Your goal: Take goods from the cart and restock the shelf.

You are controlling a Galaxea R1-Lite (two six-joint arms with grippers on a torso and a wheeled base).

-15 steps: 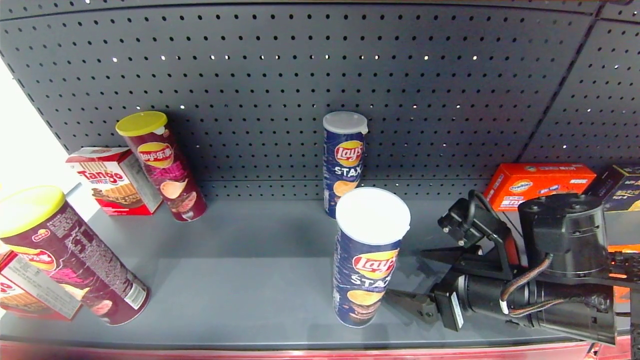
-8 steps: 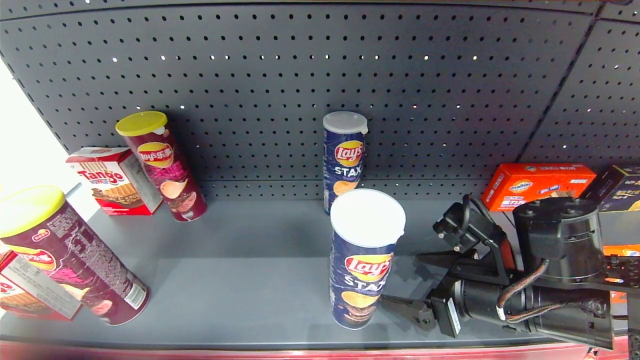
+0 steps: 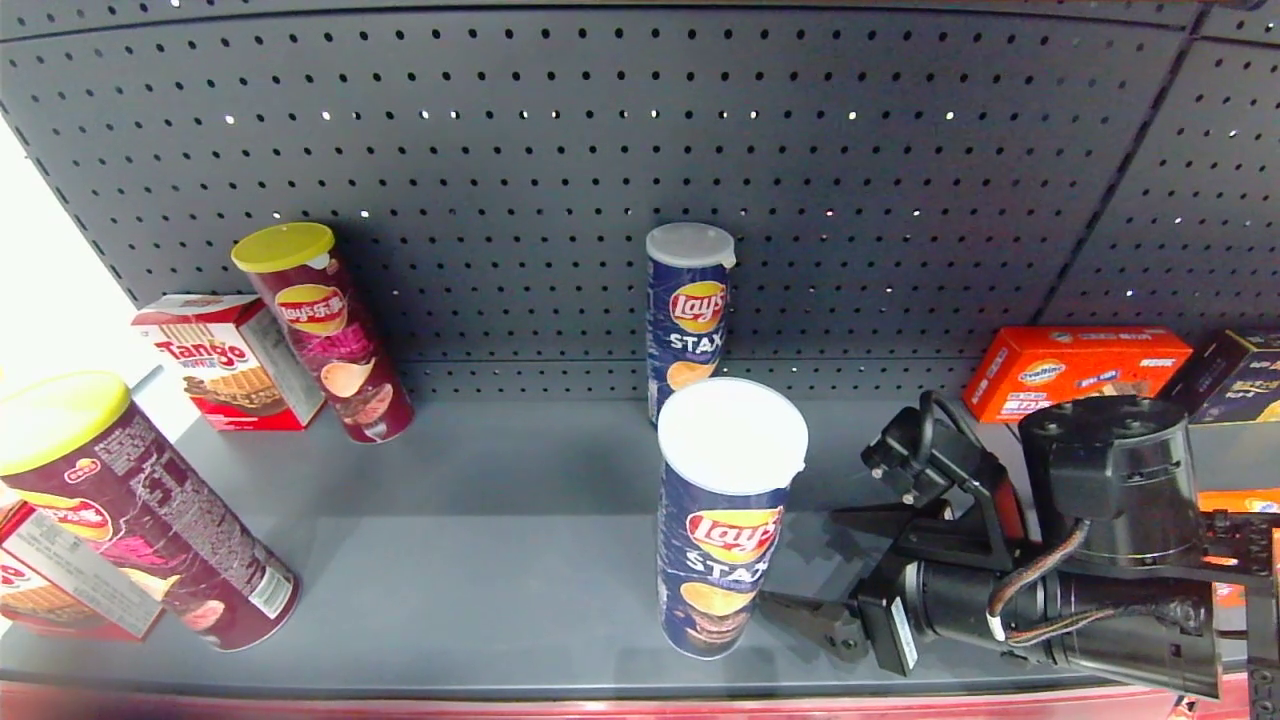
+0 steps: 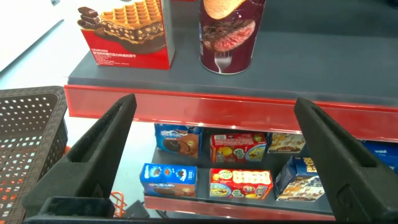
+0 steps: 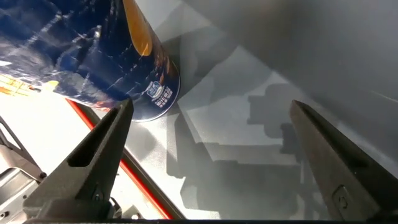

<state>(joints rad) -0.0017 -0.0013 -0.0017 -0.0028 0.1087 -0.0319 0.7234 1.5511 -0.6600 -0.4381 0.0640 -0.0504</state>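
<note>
Two blue cans stand on the shelf [image 3: 480, 520]: front can [image 3: 728, 520] at 6 o'clock, back can [image 3: 687, 320] at 12. Two maroon ones: far maroon can [image 3: 325, 335] at 10, near maroon can [image 3: 140, 510] at 8 (lid clipped by the edge). The right claw [image 3: 810, 558], fingers apart, lies just beside the front can at its 3 o'clock. The left claw [image 4: 214, 104] is also spread.

Bare shelf [image 3: 480, 560] left of front can [image 3: 725, 520]

Brand logos on cans [image 3: 725, 530] (boxes [image 3: 235, 360] too)

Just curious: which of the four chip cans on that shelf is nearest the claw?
The front blue can, beside the right gripper. The rear blue can stands behind it; rear maroon can and front maroon can sit far left.
</note>
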